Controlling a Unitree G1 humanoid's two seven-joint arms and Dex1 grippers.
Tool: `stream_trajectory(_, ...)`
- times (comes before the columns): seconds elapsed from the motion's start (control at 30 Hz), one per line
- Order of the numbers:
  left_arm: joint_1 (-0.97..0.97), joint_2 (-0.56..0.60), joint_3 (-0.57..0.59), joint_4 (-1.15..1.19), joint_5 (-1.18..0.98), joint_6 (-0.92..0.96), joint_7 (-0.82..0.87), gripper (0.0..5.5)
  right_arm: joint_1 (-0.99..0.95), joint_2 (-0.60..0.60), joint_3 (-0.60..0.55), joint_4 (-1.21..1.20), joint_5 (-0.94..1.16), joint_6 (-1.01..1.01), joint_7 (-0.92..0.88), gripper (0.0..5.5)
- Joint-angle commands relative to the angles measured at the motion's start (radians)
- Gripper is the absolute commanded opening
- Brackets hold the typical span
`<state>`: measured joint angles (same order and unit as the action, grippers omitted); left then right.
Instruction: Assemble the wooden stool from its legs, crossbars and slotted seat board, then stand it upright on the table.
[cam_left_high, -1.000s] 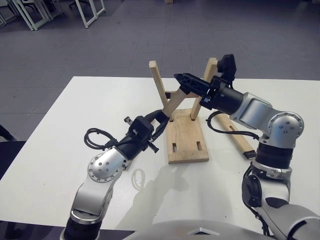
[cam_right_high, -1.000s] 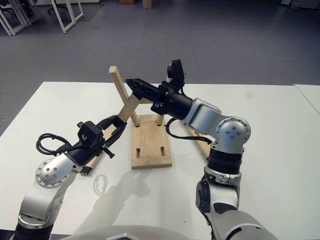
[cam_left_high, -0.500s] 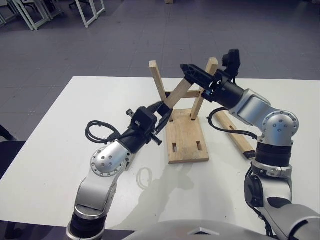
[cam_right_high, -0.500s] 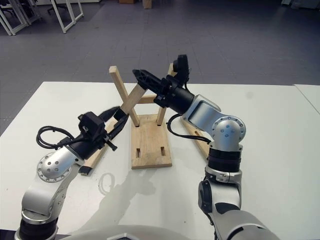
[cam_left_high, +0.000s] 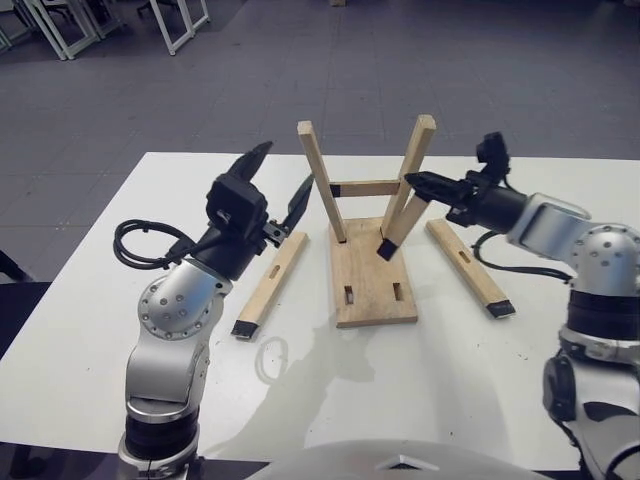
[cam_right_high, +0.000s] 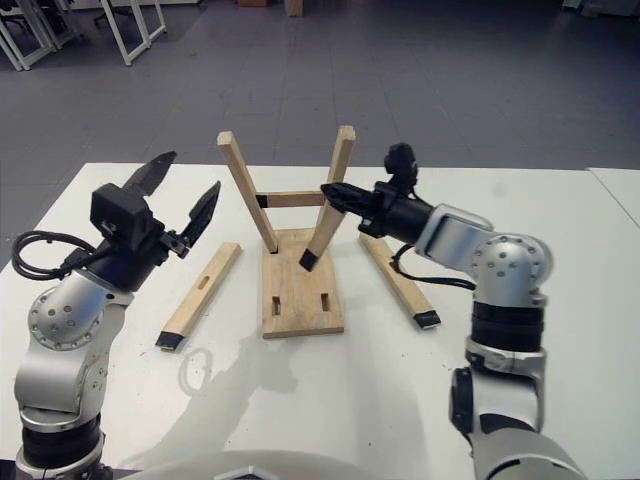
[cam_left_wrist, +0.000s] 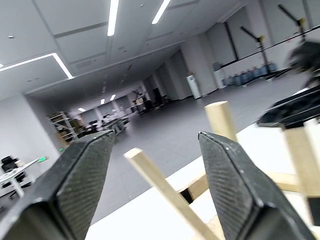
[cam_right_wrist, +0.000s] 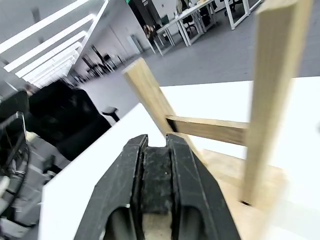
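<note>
Left tool: left tool is raised above the worktop, its two fingers spread wide apart with air between them.
Right tool: right tool has its fingers closed on the short piece, aimed at the standing frame.
Seat board: seat board lies flat on the worktop, between the two tools and lower than both, two slots open at its near end.
Standing legs: far-left leg rises tilted from the board, just beyond the left tool's fingertips. Far-right leg rises right beside the right tool's tip.
Crossbar: crossbar joins the two standing legs, level with the right tool's tip and directly ahead of it.
Short piece: a short piece with a black end slants just under the right tool's tip, lower end in the air above the board. The tool grips its upper end.
Loose legs: one slotted leg lies flat beneath the left tool, and another slotted leg lies flat beneath the right tool's arm.
</note>
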<state>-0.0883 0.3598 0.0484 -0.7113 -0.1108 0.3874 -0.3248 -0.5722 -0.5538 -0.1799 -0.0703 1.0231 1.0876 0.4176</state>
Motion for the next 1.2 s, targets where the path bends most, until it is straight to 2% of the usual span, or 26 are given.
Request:
stream_trajectory(0.03,0.021,-0.033,-0.010,0.024,0.045,0.016,0.067,3.07,-0.036,-0.154,0.022,0.093,-0.169,-0.119,0.128,0.43)
stream_trajectory(0.17,0.068,-0.058,-0.047,0.025,0.077,0.009,0.101,3.07,-0.081,-0.183,0.044,0.235,-0.315,-0.239,0.187,0.43)
stream_trajectory(0.47,0.094,-0.077,-0.062,0.042,0.094,0.001,0.112,3.07,-0.050,-0.090,0.116,0.374,-0.502,-0.367,0.222,0.43)
stream_trajectory(1.07,0.100,-0.085,-0.054,0.046,0.093,0.004,0.116,3.07,0.009,-0.057,0.111,0.445,-0.613,-0.407,0.263,0.43)
stream_trajectory(1.2,0.100,-0.085,-0.053,0.045,0.092,0.005,0.116,3.07,0.030,-0.014,0.109,0.438,-0.622,-0.394,0.213,0.43)
